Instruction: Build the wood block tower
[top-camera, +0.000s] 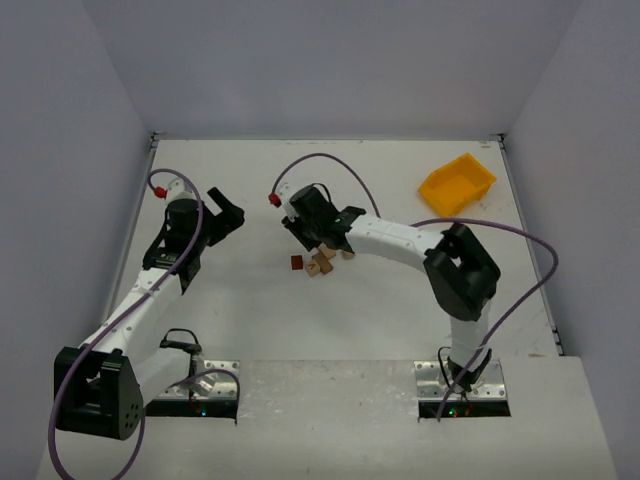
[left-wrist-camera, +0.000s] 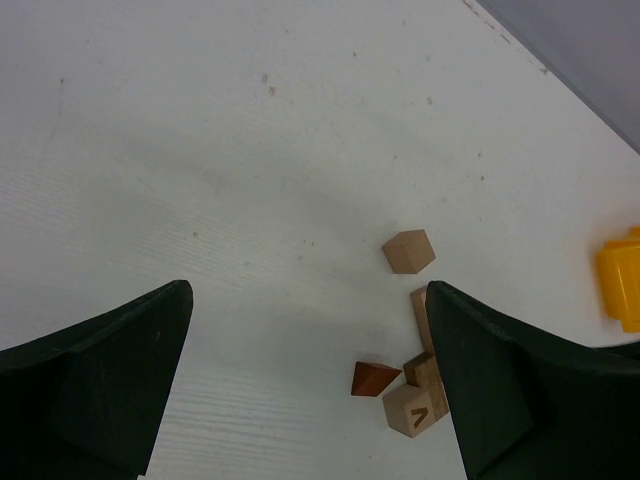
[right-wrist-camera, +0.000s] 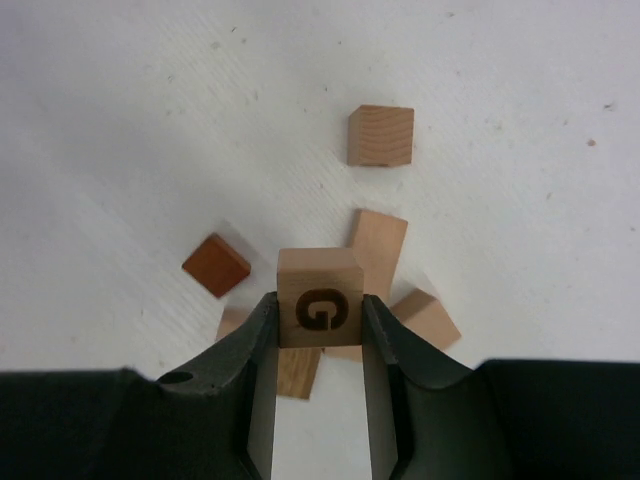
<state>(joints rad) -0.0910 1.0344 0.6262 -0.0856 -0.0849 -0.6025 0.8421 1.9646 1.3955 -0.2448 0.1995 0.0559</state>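
Observation:
My right gripper (right-wrist-camera: 320, 325) is shut on a pale lettered cube (right-wrist-camera: 320, 298) marked G, held over several pale oblong blocks (right-wrist-camera: 378, 245) that lie crossed on the table. A dark reddish-brown block (right-wrist-camera: 216, 265) lies just left of the pile. A plain pale cube (right-wrist-camera: 381, 135) lies apart beyond it. In the top view the right gripper (top-camera: 322, 245) is over the pile (top-camera: 322, 264) at the table's middle. My left gripper (top-camera: 225, 215) is open and empty, well left of the pile. The left wrist view shows another lettered cube (left-wrist-camera: 415, 410), the reddish block (left-wrist-camera: 373, 379) and the plain cube (left-wrist-camera: 408, 251).
A yellow plastic bin (top-camera: 456, 183) stands at the back right and also shows at the right edge of the left wrist view (left-wrist-camera: 622, 290). White walls enclose the table at the back and both sides. The right arm's cable loops over the right side.

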